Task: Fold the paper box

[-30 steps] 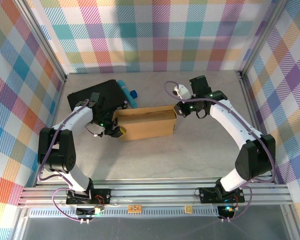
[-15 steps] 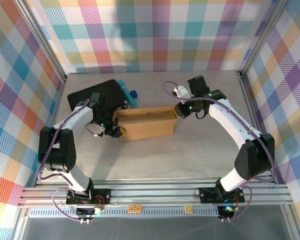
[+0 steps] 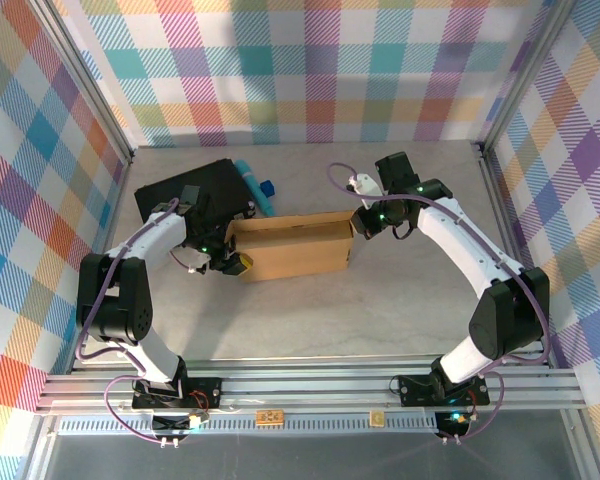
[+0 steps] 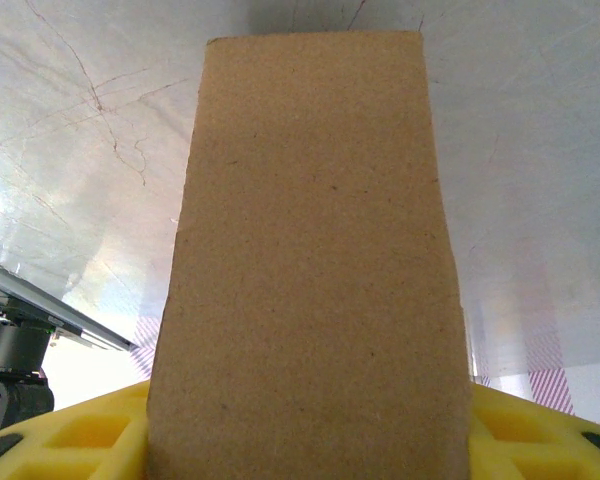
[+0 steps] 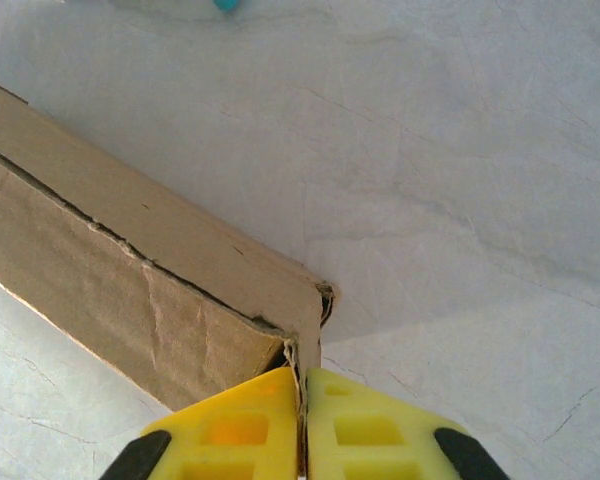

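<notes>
The brown paper box lies on the table between my two arms, its long side running left to right. My left gripper holds its left end. In the left wrist view the cardboard fills the whole gap between the yellow fingers. My right gripper is at the box's far right corner. There the yellow fingers are pinched together on the thin upright wall edge of the box, next to a slightly torn corner seam.
A black rectangular case lies behind the left arm, at the back left. A teal cylinder with a small blue block beside it lies at its right edge. Plaid walls and metal posts enclose the table. Bare tabletop lies in front of the box.
The right gripper has pinched a little tighter on the box's corner wall. The box and the left arm have stayed where they were.
</notes>
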